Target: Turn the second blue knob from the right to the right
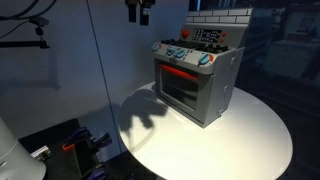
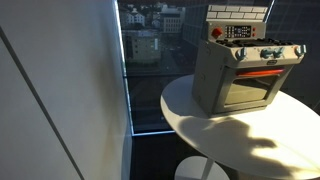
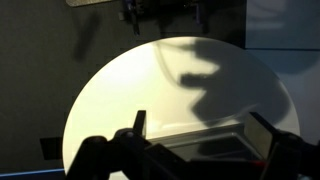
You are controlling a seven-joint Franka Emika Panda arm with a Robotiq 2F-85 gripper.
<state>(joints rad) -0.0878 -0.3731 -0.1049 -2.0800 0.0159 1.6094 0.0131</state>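
Observation:
A grey toy oven [image 1: 198,85] with a red-lit door stands on a round white table [image 1: 255,135]. It also shows in an exterior view [image 2: 240,80]. A row of blue knobs [image 1: 185,53] runs along its front panel and shows in both exterior views [image 2: 268,54]. My gripper [image 1: 138,13] hangs high above the table, up and to the left of the oven, well clear of the knobs. In the wrist view the gripper [image 3: 202,128] is open and empty, with the oven door [image 3: 215,142] seen between its fingers far below.
The table edge [image 3: 75,110] drops off to a dark floor. A window [image 2: 150,45] looks onto city buildings behind the oven. A pale wall or panel [image 2: 60,90] stands beside the table. Dark equipment [image 1: 75,140] sits low next to the table.

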